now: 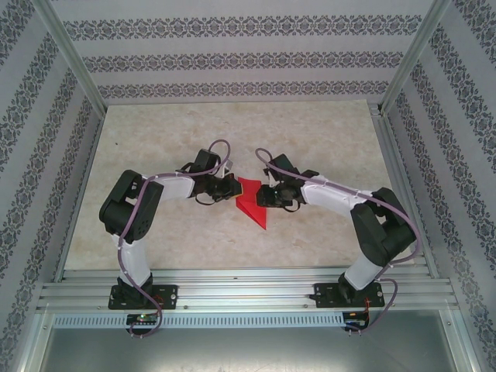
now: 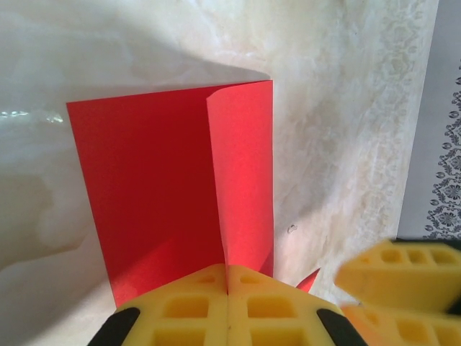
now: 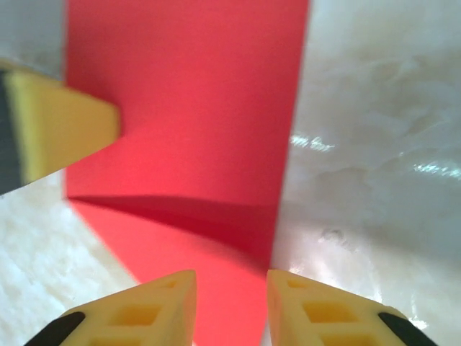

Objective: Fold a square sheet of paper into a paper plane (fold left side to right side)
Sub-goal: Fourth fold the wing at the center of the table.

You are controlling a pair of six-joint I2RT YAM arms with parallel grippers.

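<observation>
The red paper [image 1: 252, 206] lies mid-table between my two grippers, partly folded, with a point towards the near right. In the left wrist view the red paper [image 2: 148, 187] shows a raised flap [image 2: 243, 166] standing along a crease. My left gripper [image 2: 227, 274] is shut on the near end of that flap. At the paper's left side in the top view sits the left gripper [image 1: 232, 191]; the right gripper [image 1: 261, 194] sits at its right side. My right gripper [image 3: 231, 290] stands open just over the red paper [image 3: 187, 108], nothing pinched between its fingers.
The tabletop [image 1: 232, 132] is pale and marble-patterned, with patterned walls on three sides. An aluminium rail [image 1: 248, 283] carrying both arm bases runs along the near edge. The right gripper's yellow fingers [image 2: 403, 277] show close beside my left gripper.
</observation>
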